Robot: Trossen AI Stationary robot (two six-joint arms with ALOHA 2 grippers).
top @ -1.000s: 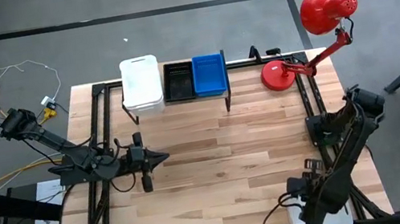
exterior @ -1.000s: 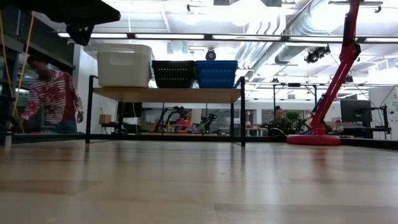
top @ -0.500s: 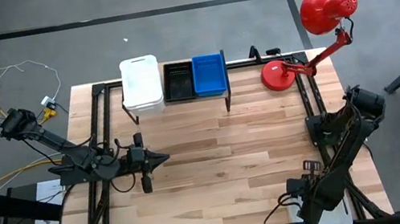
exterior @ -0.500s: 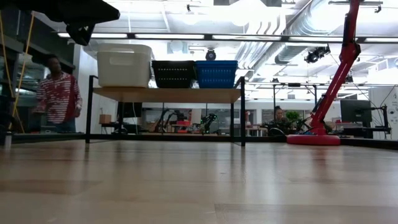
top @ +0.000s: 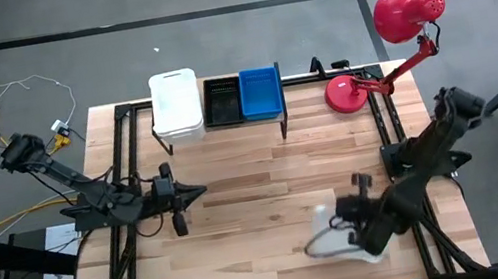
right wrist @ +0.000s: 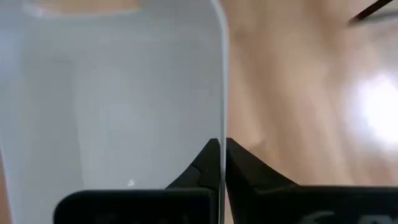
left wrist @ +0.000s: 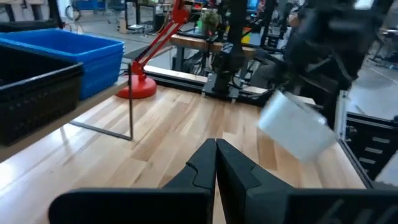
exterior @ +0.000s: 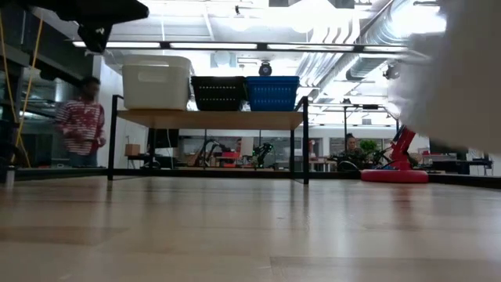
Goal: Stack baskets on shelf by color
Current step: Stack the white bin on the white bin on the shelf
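A white basket (top: pixel 336 236) is clamped by its wall between the fingers of the right gripper (top: pixel 354 233) and held at lower right of the high view. The left gripper (top: pixel 199 192), fingers pressed together on nothing, is positioned at left centre. The shelf (top: pixel 271 118), at upper centre, carries one white, one black and one blue basket.

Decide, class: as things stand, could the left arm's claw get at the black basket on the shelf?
Probably yes. The left claw, shut and empty, hangs over bare table in front of the shelf, and nothing lies between it and the black basket.
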